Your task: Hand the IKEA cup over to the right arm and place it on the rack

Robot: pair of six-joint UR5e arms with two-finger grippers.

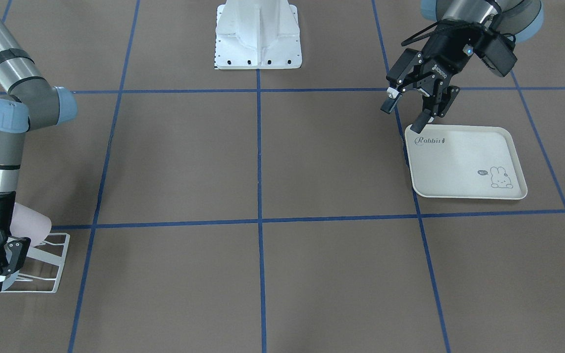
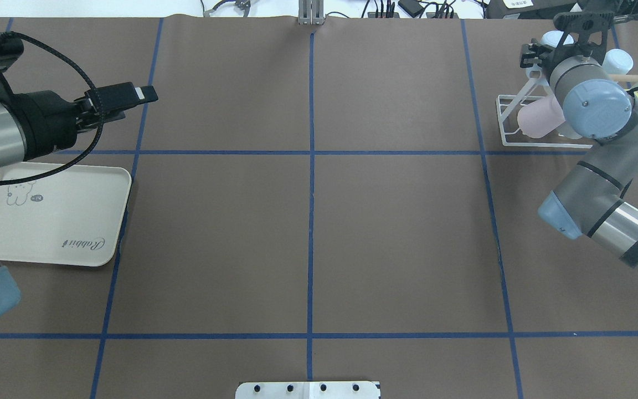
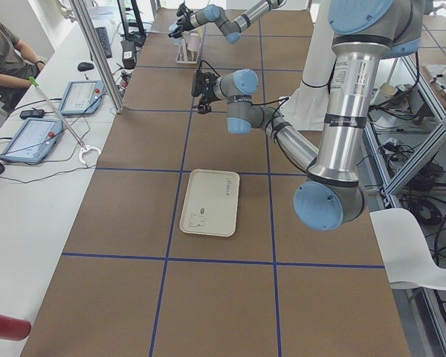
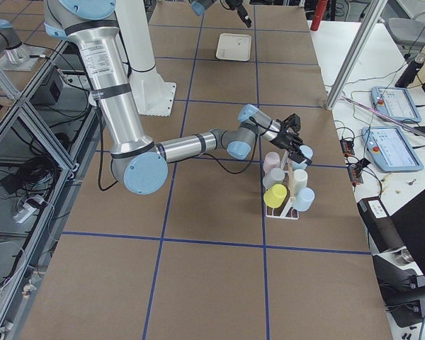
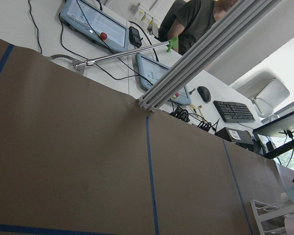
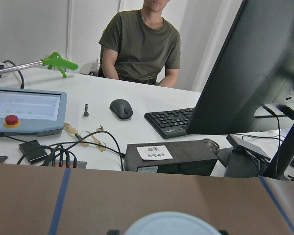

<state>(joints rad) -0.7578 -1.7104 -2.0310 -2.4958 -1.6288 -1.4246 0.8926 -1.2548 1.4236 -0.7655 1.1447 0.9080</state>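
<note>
Pale blue, the cup [image 6: 169,223] is clenched between the right gripper's [image 1: 7,267] fingers at the rack [image 1: 51,267], which stands by the bench's right edge on the operators' side. One pink cup [image 1: 30,223] hangs on the rack. The left gripper [image 1: 405,115] hovers, jaws released, over a corner of the tray [image 1: 464,162] near the bench's left edge.

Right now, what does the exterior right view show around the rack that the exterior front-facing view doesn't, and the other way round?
Only exterior right: the whole white wire rack, with a yellow cup, a grey cup and pale blue cups hung on it. Only front-facing: the left gripper close enough to see it open, and the rabbit print on the cream tray. Both: the right gripper at the rack, and the pink cup on it.
</note>
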